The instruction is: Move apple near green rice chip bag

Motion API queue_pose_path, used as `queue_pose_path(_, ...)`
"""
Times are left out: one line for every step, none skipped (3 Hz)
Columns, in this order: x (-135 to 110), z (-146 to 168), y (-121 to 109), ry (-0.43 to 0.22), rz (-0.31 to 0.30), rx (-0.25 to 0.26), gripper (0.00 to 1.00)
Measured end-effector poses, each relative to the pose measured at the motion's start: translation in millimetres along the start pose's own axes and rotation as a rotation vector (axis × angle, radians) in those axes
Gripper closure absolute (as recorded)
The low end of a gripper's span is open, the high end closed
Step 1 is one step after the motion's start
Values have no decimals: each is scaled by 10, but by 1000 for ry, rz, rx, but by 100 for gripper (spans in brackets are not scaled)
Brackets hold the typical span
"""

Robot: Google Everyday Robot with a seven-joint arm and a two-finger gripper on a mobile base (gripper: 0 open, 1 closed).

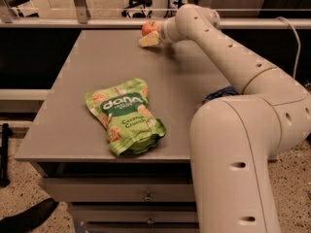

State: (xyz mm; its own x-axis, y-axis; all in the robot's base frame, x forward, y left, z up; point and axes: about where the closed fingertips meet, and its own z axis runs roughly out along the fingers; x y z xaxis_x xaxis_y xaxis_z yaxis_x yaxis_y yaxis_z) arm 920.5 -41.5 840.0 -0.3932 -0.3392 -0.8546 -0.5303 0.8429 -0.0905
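The apple is small and red-orange and sits at the far edge of the grey table, near the middle of that edge. My gripper is right at the apple, with its pale tip just in front of and below it. It does not hold the apple yet. The green rice chip bag lies flat near the table's front edge, far from the apple and the gripper.
A blue can lies at the table's right side, mostly hidden behind my white arm, which fills the right foreground. A rail runs behind the table's far edge. Drawers sit under the tabletop.
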Motion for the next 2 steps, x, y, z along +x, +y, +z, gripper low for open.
queue_pose_path(3, -33, -38, -12, 0, 2, 63)
queue_pose_path(-58, -156, -27, -47, -14, -11, 86)
